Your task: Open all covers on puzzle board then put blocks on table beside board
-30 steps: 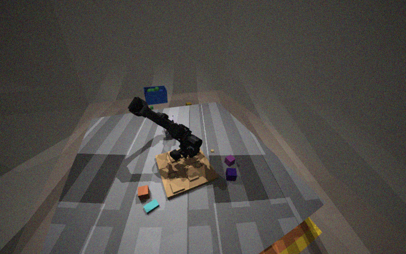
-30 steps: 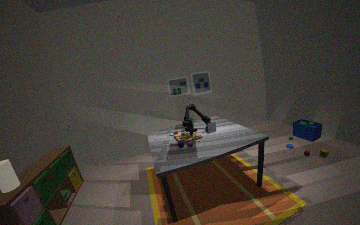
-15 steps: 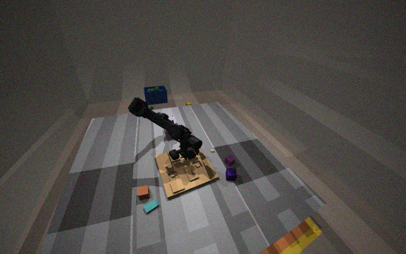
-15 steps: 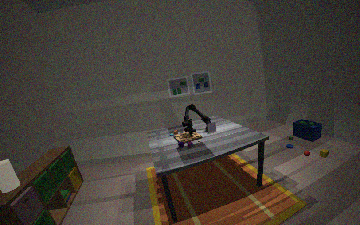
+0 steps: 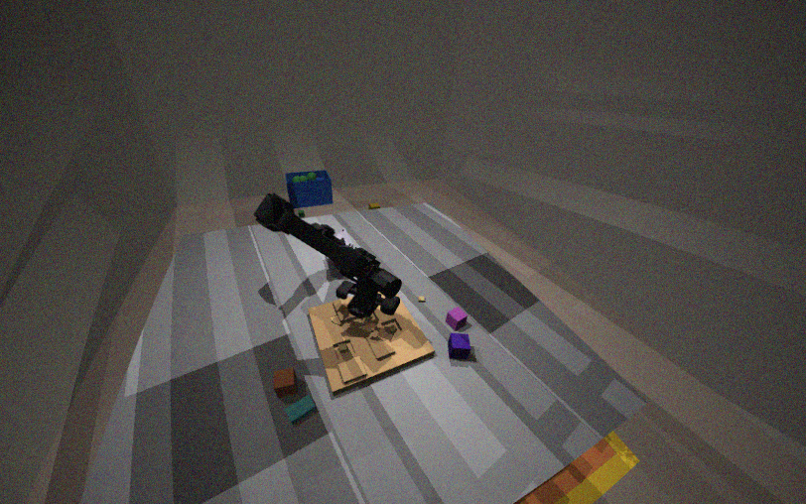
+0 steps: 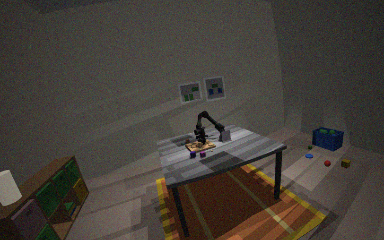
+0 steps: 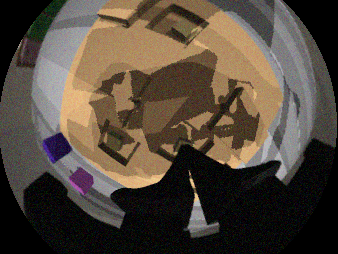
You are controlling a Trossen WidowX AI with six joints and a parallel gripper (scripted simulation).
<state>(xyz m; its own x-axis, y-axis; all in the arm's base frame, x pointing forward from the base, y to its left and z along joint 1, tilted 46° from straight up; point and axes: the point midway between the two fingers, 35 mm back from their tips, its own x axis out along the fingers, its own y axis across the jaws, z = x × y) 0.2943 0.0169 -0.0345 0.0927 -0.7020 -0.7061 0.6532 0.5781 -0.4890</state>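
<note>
The wooden puzzle board (image 5: pixel 416 345) (image 6: pixel 192 149) (image 7: pixel 90 47) lies on the table, patched with shadow. My gripper (image 5: pixel 361 313) (image 7: pixel 184 147) is shut and empty, low over the board's rear half; contact is not clear. Open wells show at the board's front left (image 5: pixel 342 347) (image 7: pixel 179 26) and right side (image 5: pixel 391 325) (image 7: pixel 117 143). Another is partly hidden by the fingertips. Cover plates (image 5: pixel 352 372) (image 5: pixel 380 348) show near the front. A purple block (image 5: pixel 459 345) (image 6: pixel 192 154) (image 7: pixel 57 147), magenta block (image 5: pixel 456 318) (image 6: pixel 202 154) (image 7: pixel 81 180), orange block (image 5: pixel 284 381) (image 6: pixel 187 140) and teal block (image 5: pixel 300 409) rest beside the board.
A small yellow piece (image 5: pixel 421 299) (image 6: pixel 211 150) lies on the table right of the board. A pale upright panel (image 6: pixel 225 135) stands by the arm's base. A blue bin (image 5: pixel 309 189) (image 6: pixel 327 138) stands on the floor beyond the table.
</note>
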